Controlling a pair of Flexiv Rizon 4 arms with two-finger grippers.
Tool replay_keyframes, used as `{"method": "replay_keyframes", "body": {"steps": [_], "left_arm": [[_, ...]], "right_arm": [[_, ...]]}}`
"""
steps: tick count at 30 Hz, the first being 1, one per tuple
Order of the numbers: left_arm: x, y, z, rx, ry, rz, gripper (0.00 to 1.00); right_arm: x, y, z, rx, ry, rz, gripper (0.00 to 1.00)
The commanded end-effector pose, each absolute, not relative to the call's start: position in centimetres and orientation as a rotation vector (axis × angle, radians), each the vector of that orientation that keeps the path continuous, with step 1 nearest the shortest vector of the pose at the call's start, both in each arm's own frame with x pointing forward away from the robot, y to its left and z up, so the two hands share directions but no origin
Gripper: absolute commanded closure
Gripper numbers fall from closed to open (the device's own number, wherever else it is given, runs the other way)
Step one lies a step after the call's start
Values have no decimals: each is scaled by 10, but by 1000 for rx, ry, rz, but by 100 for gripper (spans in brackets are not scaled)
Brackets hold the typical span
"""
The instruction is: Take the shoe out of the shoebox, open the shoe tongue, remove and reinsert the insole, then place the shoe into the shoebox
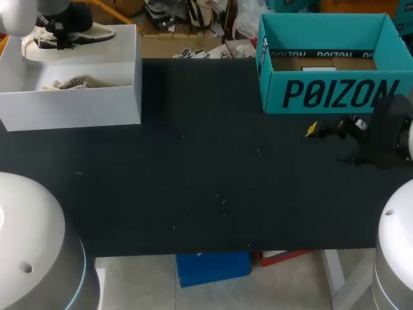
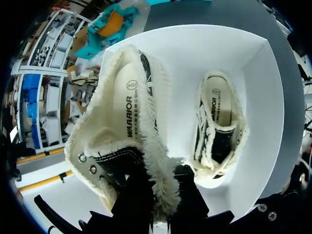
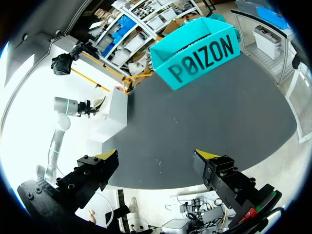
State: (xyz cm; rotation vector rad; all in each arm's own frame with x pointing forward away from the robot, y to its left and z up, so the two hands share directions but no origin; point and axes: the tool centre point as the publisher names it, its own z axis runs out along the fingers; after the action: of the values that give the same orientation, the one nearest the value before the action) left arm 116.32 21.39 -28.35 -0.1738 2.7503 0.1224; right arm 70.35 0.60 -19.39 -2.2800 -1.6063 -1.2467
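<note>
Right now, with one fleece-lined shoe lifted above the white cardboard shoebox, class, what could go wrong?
1. The left gripper pinches only the soft collar of the black-and-cream fleece-lined shoe; it might slip onto the second shoe in the white cardboard shoebox.
2. The open right gripper sits far across the black table, too distant to steady it.

I see a table [image 1: 206, 187] with a dark, matte top that fills most of the head view. Two boxes stand directly on it, both open at the top and well apart from each other. A white box [image 1: 71, 106] sits in the upper left of the frame, by the table's far edge. A teal box [image 1: 326, 93] with dark lettering on its near wall sits in the upper right, also at the far edge. A few pale specks [image 1: 223, 201] dot the bare top near the middle of the frame.
</note>
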Motion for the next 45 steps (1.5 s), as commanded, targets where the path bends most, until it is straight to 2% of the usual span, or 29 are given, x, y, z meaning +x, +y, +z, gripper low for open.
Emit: {"method": "replay_keyframes", "body": {"steps": [1, 41, 43, 45], "left_arm": [[1182, 216, -294, -172, 2768, 118, 100], [1182, 206, -366, -125, 2886, 186, 100], [1182, 206, -366, -130, 2889, 181, 80], [1182, 206, -365, -132, 2891, 179, 72]], "right_arm": [[704, 6, -193, -2281, -1607, -1244, 0], [704, 6, -193, -2281, -1607, -1244, 0], [704, 6, -193, -2281, -1607, -1244, 0], [704, 6, -193, -2281, -1607, -1244, 0]]}}
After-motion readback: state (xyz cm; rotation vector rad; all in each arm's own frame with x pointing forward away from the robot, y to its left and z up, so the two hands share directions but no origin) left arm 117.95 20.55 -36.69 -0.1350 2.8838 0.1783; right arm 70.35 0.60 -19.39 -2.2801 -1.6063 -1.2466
